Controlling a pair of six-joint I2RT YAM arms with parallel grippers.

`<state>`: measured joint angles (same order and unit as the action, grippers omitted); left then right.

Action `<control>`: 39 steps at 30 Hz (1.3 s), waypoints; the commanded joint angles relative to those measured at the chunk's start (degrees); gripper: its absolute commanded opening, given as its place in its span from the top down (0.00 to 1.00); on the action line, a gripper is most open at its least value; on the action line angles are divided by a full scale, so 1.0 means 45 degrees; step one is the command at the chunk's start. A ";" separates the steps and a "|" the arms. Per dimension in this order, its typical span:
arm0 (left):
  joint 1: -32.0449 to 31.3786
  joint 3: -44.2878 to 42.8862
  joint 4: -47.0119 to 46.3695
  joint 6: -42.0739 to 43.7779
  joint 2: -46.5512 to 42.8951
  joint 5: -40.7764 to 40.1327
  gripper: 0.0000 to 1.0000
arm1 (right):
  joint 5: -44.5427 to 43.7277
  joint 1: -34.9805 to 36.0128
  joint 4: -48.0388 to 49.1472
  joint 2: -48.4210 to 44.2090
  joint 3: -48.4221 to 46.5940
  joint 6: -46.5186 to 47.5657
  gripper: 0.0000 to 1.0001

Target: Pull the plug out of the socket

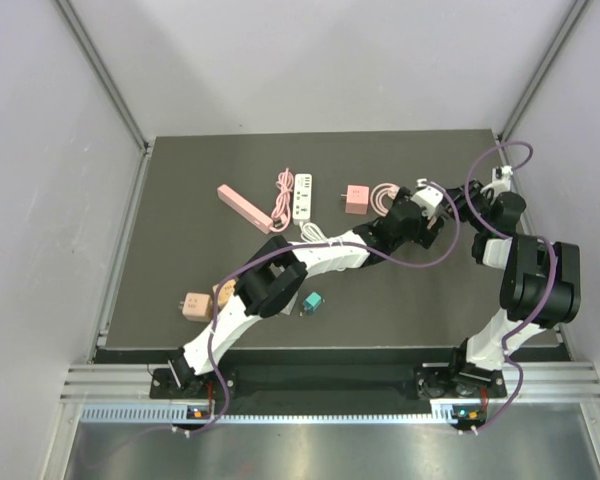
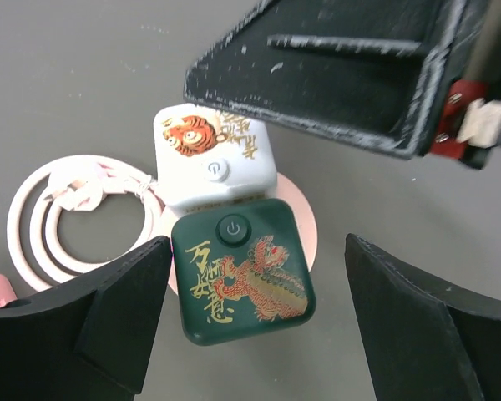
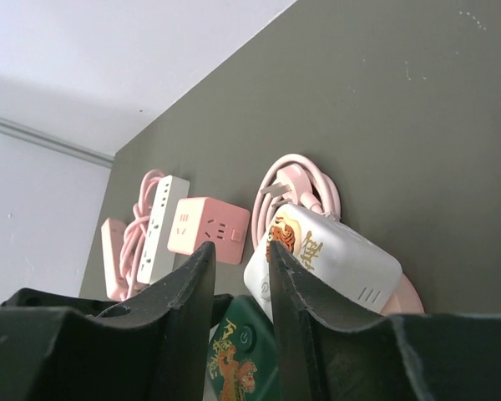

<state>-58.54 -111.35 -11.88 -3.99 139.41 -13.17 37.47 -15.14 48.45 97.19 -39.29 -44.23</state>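
- Dark grey surface (image 2: 67, 75), pale walls around it.
- Green plug cube (image 2: 242, 284) sits pressed against the white socket cube (image 2: 213, 154).
- Left gripper (image 2: 257, 242) is released, spread wide either side of the green one.
- Right gripper (image 3: 238, 246) hangs just beside the white socket cube, nearly closed. Can't tell if it's pinching anything.

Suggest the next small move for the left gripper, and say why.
Probably close the left gripper on the green cube: its fingers stand open on either side without touching it, and the cube is joined to the white cube, near the right gripper.
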 commanded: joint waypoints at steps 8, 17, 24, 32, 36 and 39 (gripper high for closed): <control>-0.0076 -0.0099 0.0412 -0.0051 -0.0063 -0.0551 0.12 | 0.0383 -0.0113 0.1031 0.0044 -0.0117 0.0063 0.69; -0.0076 -0.0197 0.0335 -0.0305 0.0054 -0.0316 0.53 | 0.0130 -0.0132 -0.0432 -0.0366 -0.0117 0.0746 0.75; -0.0057 -0.0197 0.0433 -0.0421 0.0093 0.0055 0.76 | -0.0105 -0.0113 -0.1740 -0.0699 -0.0117 0.1137 0.82; -0.0076 -0.0528 0.0452 -0.0520 -0.0043 -0.0256 1.00 | -0.0806 -0.0016 -0.2892 -0.0113 -0.0194 0.1136 1.00; -0.0057 -0.0860 0.0394 -0.0831 -0.0258 -0.0335 1.00 | -0.1256 0.0238 -0.4063 0.0277 -0.0468 0.1429 1.00; 0.0040 -0.1230 0.0238 -0.1241 -0.0317 -0.0277 1.00 | -0.1860 0.0550 -0.4572 0.0414 -0.0450 0.1586 1.00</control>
<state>-58.43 -112.31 -7.88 -6.48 140.20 -14.87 34.50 -14.00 36.12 96.92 -41.36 -40.42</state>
